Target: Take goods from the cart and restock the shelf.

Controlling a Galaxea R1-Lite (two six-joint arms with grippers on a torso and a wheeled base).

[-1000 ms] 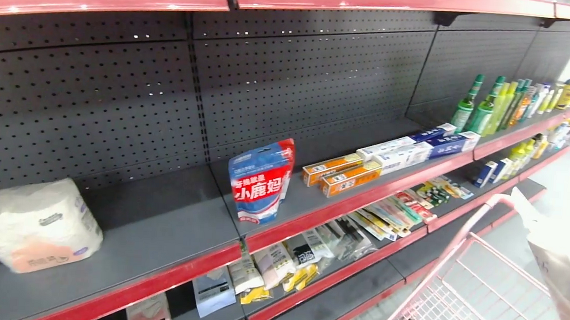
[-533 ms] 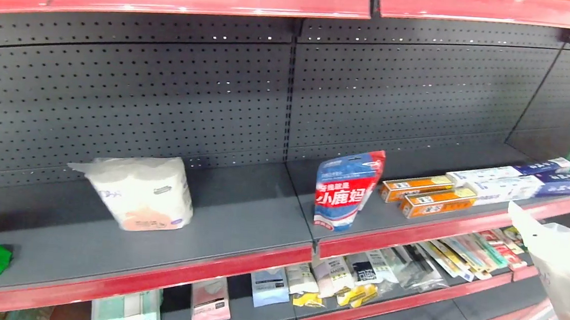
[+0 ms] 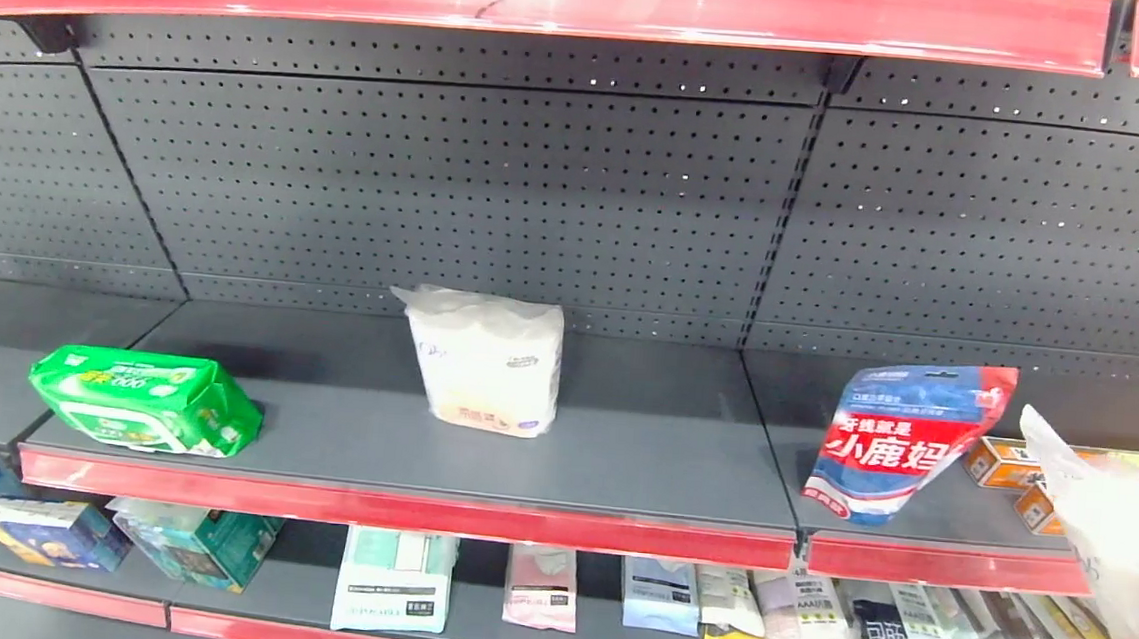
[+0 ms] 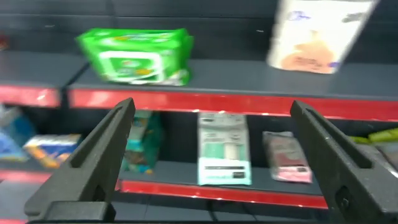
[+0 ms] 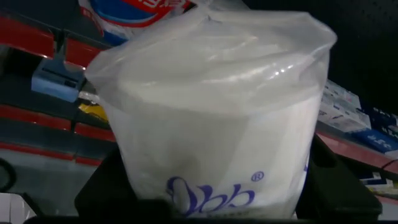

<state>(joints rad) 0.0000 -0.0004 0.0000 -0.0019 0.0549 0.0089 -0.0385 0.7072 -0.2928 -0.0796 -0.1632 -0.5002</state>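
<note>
Right wrist view: the right hand (image 5: 214, 193) is clenched round the base of a plastic-wrapped pack of toilet rolls (image 5: 211, 106), held upright short of the shelf (image 3: 620, 453), seemingly so it can be stood there without tipping; the film wrapper keeps the white rolls bundled. Ahead of that hand, toward the left hand's side, a matching pack (image 3: 486, 369) stands on the shelf between a flat green pack of wipes (image 3: 143, 400) and a leaning blue-and-red pouch (image 3: 897, 443), likely marking the spot. The left hand (image 4: 211, 106) hangs released, spread wide and empty, facing the shelf's red edge.
</note>
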